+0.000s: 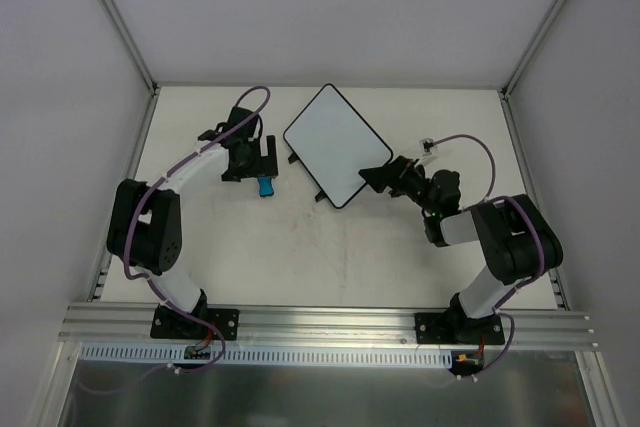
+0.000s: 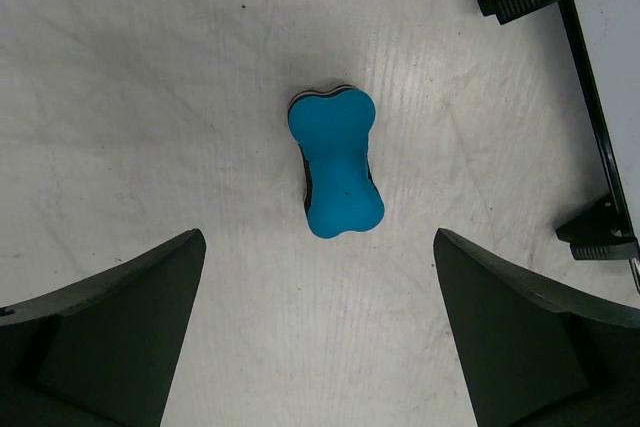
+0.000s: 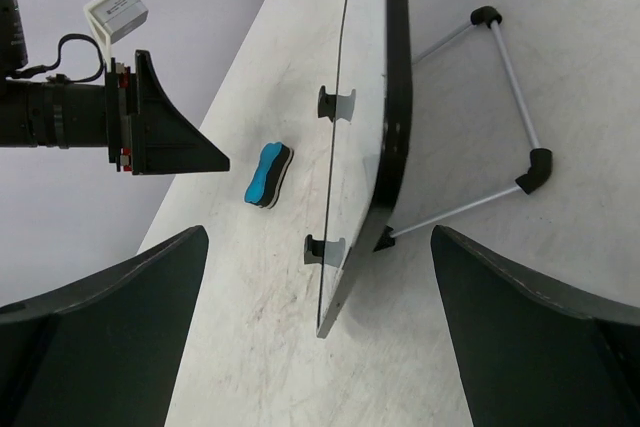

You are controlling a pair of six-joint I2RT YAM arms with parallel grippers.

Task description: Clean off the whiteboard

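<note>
Your left arm and right arm are a matched pair: bulky black joint housings joined by smooth white link tubes. A thin purple cable arcs along each (the right one's carries a small white connector near the wrist). Each arm stands on a flat black base plate at the near edge of the table, with short coloured wires beneath. In your wrist views the fingers are matte black, broad and wedge-shaped.
</note>
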